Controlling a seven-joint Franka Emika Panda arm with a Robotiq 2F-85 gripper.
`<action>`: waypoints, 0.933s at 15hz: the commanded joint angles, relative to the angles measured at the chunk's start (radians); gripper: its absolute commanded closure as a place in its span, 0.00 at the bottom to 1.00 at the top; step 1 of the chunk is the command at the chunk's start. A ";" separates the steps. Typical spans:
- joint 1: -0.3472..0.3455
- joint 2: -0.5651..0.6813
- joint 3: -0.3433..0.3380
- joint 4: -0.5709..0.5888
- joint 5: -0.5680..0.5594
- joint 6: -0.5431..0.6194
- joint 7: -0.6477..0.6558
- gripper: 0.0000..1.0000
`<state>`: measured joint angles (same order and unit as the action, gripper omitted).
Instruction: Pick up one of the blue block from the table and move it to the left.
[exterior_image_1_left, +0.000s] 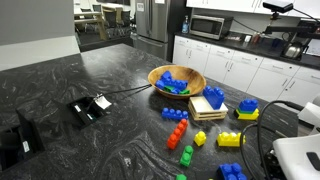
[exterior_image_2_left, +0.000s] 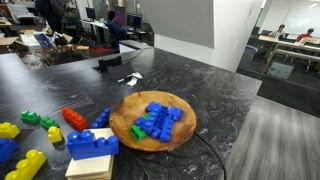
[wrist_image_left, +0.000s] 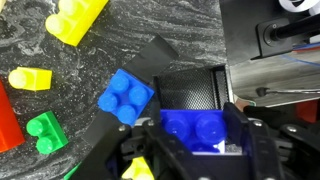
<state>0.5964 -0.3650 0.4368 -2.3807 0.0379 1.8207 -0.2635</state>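
In the wrist view my gripper (wrist_image_left: 196, 132) is shut on a blue two-stud block (wrist_image_left: 195, 128), with a finger against each side. A second blue block (wrist_image_left: 125, 97) lies on the black marbled table (wrist_image_left: 150, 25) just to its left. I cannot tell whether the held block touches the table. The gripper is outside both exterior views. In both exterior views a wooden bowl (exterior_image_1_left: 178, 80) (exterior_image_2_left: 150, 122) holds several more blue blocks. One blue block (exterior_image_1_left: 231, 172) lies at the table's near edge.
Yellow blocks (wrist_image_left: 75, 20) (wrist_image_left: 30, 77), a green block (wrist_image_left: 45, 130) and a red block (wrist_image_left: 5, 120) lie left of the gripper. The robot's white arm shows at the right of the first exterior view. A wooden block stack (exterior_image_1_left: 208, 105) with a blue block on top stands by the bowl.
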 joint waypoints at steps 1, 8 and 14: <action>0.025 0.002 0.006 -0.001 0.022 0.015 -0.012 0.62; 0.041 0.045 -0.002 -0.041 0.031 0.082 0.008 0.62; 0.037 0.057 -0.025 -0.066 0.061 0.079 -0.002 0.62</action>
<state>0.6380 -0.3032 0.4204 -2.4347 0.0685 1.8890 -0.2597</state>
